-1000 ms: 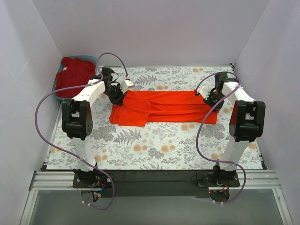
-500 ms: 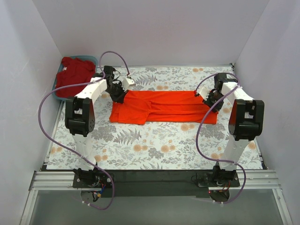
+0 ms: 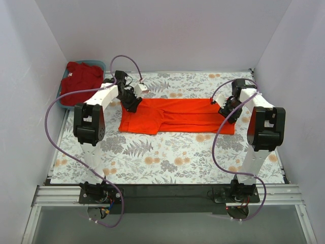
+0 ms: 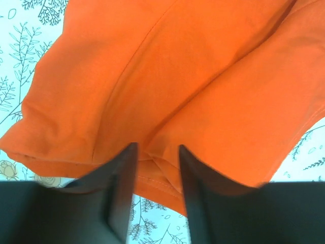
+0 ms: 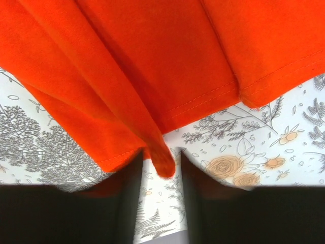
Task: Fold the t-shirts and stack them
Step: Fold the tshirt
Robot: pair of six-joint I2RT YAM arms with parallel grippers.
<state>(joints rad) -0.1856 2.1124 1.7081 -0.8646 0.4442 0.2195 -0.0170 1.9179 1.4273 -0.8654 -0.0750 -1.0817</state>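
Plainly holds the left pincer over the bright orange-red cloth t-shirt (image 4: 213, 76), fingers partly open and not gripping it. Likewise opens the right pincer at the opposite end, with only a narrow tongue of cloth between those fingers. Leaves the shirt lying as a long band across the far half of the floral-printed worktop (image 3: 167, 157), between the two arms. Shows, well apart at the far-left corner, the darker crimson cloth t-shirt (image 3: 81, 81) heaped in the blue plastic bin (image 3: 100, 63).

Risks losing that thin right-hand nip under any sharp tug, dropping one end and skewing the fold. Risks, too, gripping a single layer on the left, letting the lower layers trail and crease. Could also pull the band askew if raised unevenly.

Finds no brand, label or readable writing anywhere.
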